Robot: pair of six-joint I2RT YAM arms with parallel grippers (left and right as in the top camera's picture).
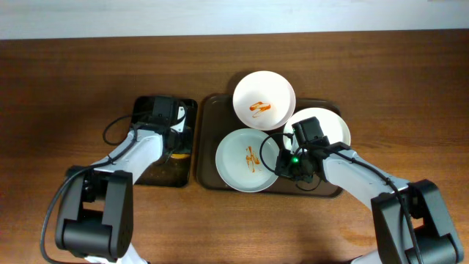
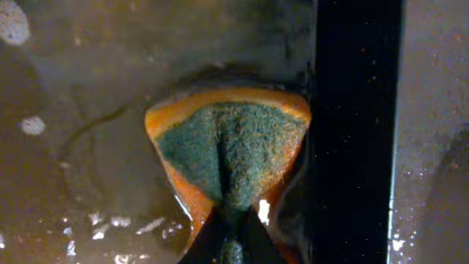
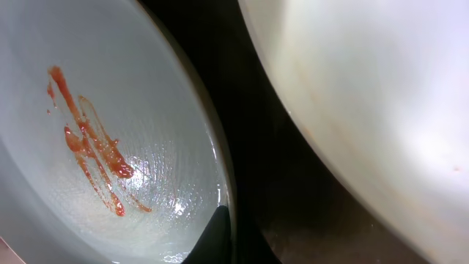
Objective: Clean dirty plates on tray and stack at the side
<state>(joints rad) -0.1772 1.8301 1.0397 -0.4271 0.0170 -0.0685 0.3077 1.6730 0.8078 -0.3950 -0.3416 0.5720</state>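
Note:
Three white plates lie on a brown tray (image 1: 208,139). The front left plate (image 1: 233,170) and the far plate (image 1: 264,92) carry red sauce smears; the right plate (image 1: 331,125) looks clean. My right gripper (image 1: 283,157) is closed over the right rim of the front left plate (image 3: 146,110), one finger (image 3: 229,235) inside the rim and the other hidden outside it. My left gripper (image 1: 176,149) is shut on an orange sponge with a green scouring face (image 2: 231,143), held in murky soapy water; its fingertips (image 2: 233,235) pinch the sponge's middle.
A black basin (image 1: 155,176) of brownish water stands left of the tray; its dark wall (image 2: 355,132) lies just right of the sponge. The clean plate (image 3: 381,95) sits close to the right of the gripped rim, with a strip of dark tray (image 3: 271,161) between.

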